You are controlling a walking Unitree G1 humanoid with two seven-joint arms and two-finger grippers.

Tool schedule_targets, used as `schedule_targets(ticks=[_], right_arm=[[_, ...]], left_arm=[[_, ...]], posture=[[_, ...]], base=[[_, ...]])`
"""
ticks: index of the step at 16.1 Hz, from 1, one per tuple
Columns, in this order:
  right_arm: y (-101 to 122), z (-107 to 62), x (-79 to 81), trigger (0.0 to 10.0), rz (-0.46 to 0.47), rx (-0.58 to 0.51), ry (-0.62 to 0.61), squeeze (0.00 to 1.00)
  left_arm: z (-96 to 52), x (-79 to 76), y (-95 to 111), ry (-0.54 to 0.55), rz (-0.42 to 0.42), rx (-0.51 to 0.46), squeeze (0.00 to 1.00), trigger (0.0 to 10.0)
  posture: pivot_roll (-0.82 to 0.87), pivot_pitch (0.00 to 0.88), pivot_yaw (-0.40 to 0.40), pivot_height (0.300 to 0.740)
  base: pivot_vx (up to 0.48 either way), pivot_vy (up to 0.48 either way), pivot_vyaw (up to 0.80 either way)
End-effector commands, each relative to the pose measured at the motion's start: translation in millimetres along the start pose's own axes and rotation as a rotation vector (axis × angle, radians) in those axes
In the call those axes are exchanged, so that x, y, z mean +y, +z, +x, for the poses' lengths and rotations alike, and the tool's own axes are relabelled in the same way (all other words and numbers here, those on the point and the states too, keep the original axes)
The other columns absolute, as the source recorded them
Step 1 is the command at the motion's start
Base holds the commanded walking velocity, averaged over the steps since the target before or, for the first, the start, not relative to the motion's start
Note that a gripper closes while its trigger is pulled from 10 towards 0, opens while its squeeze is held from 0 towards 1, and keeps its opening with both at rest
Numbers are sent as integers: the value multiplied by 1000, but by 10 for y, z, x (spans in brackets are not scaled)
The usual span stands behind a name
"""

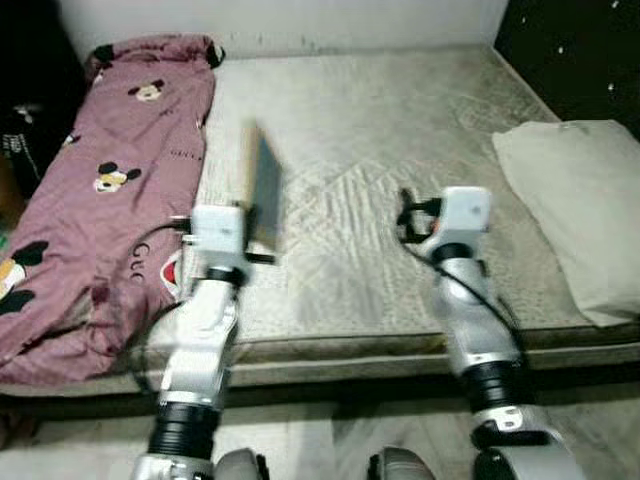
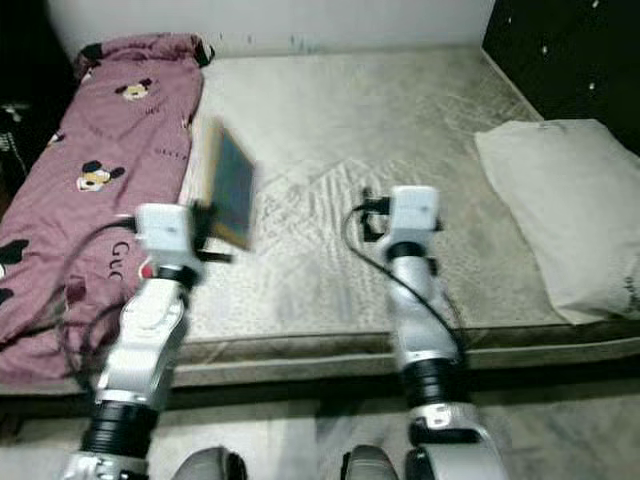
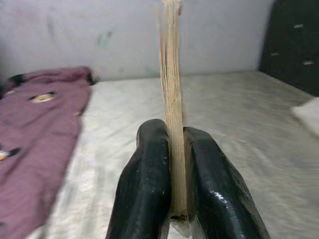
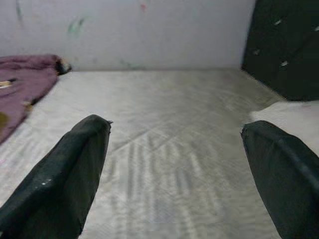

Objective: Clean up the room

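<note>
I had the left gripper [image 3: 172,199] clamped tight on a thin book [image 1: 265,190], its two black fingers [image 3: 147,184] pressed flat against either cover near the lower edge. From the wrist camera I saw the book edge-on, pages pale yellow, rising straight up out of the grip. From the head cameras it stood upright and a little blurred above the left side of the mattress [image 1: 380,180], held clear of the surface, just beside the edge of the purple cartoon-print blanket [image 1: 100,190] that lay along the left of the bed.

My right gripper [image 4: 174,169] was spread wide, with nothing between its fingers [image 4: 70,179]. It hovered over the middle of the mattress, well apart from the book, pointing toward the far wall [image 4: 149,30]. A cream pillow [image 1: 580,200] lay at the right edge of the bed, near the dark headboard [image 1: 580,50]. The right arm sat between the book and that pillow.
</note>
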State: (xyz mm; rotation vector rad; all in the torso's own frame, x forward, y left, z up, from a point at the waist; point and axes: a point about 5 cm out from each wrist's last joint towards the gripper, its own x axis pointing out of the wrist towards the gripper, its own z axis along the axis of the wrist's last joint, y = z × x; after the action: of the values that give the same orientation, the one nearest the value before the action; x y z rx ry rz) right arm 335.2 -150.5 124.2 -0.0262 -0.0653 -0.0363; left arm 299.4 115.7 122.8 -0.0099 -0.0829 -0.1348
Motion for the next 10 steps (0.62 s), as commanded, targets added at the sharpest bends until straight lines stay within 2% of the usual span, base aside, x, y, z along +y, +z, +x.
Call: schedule_targets(ticks=[1,4,7,10], right_arm=[[37,11,86,10000,10,-11,25,0],[40,12,83,10000,7,-12,24,0],[41,16,81,10000,5,-12,24,0],[41,23,80,10000,5,-13,25,0]], left_arm=[[13,74,115,13,-2,-58,0,10000],[5,69,121,3,-18,-66,0,10000],[6,50,128,-14,-29,-73,0,10000],[12,50,128,-19,-31,-73,0,10000]], posture=[[-106,0,27,740],[-107,0,26,740],[-109,0,28,740],[-107,0,26,740]], base=[[0,0,0],[0,0,-602],[262,0,-450],[292,0,0]])
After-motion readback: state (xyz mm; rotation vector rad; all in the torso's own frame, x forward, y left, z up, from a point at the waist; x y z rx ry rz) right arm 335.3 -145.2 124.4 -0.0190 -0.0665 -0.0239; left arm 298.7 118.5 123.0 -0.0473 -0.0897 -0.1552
